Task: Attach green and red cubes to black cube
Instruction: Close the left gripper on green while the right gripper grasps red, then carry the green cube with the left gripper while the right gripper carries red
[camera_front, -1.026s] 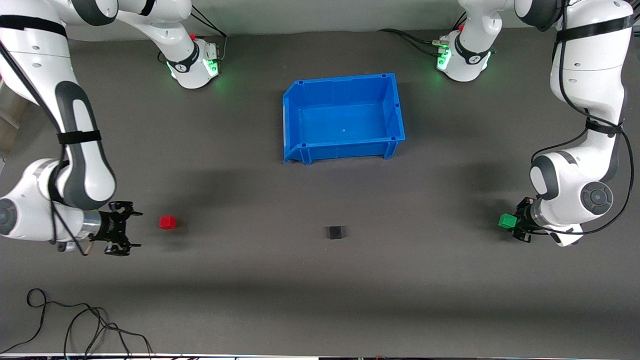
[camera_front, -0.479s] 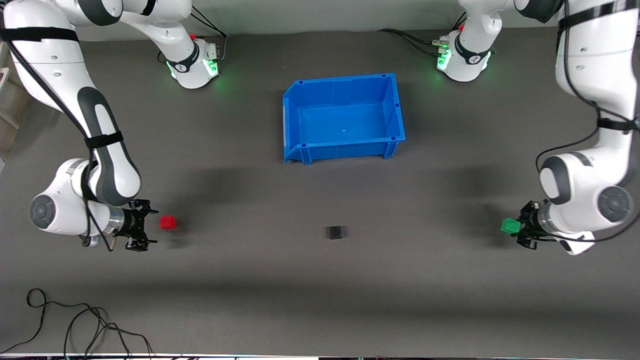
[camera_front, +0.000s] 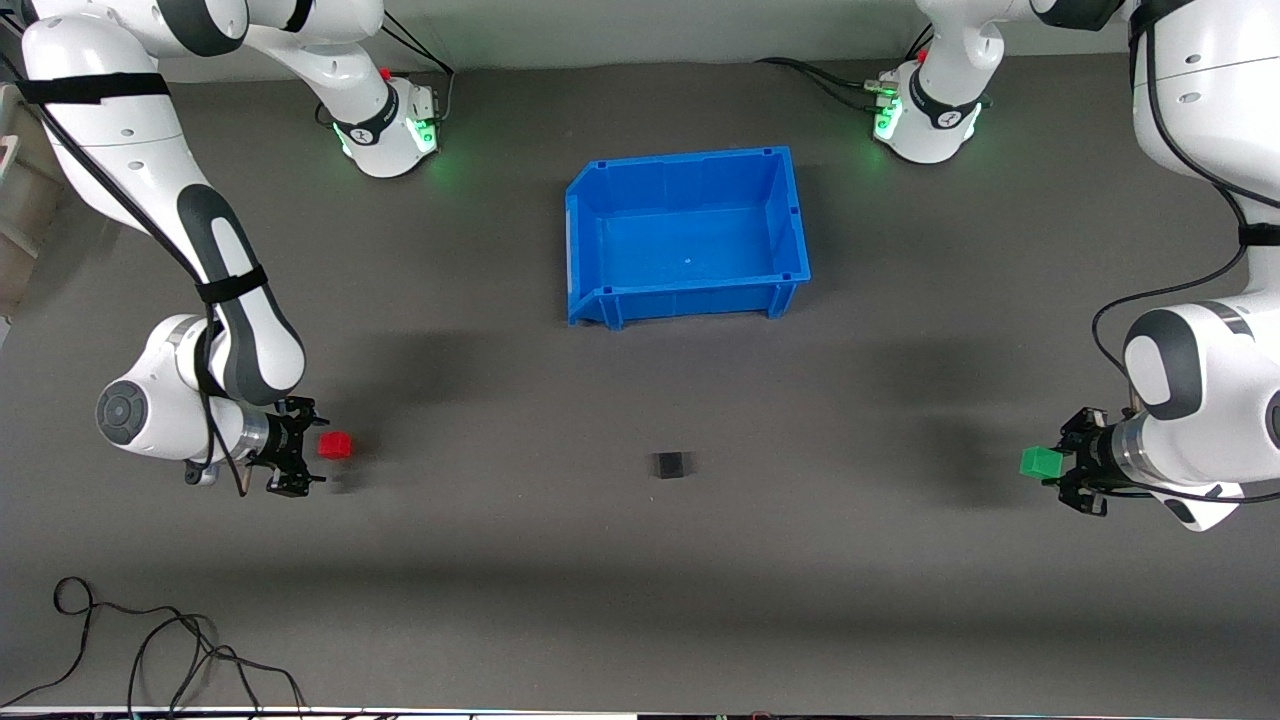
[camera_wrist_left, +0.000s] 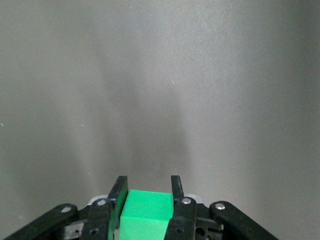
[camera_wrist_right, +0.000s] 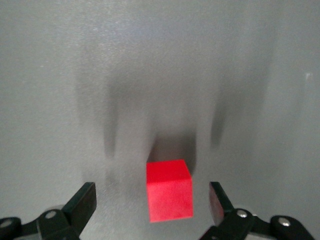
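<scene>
Right wrist view shows my right gripper (camera_wrist_right: 150, 210) spread wide around the red cube (camera_wrist_right: 169, 189) on the counter (camera_front: 640, 560), while my left gripper (camera_wrist_left: 147, 197) pinches the light, rigid green cube (camera_wrist_left: 145, 215) by 2 flat faces.

The front camera sits high and looks down on the whole table (camera_front: 640, 600), facing the two arm bases at its far edge. Each wrist camera looks along its own fingers, down at the table surface. The left wrist view shares the green cube (camera_wrist_left: 146, 215) with the front view (camera_front: 1041, 462); the right wrist view shares the red cube (camera_wrist_right: 169, 189) (camera_front: 335, 445).
</scene>
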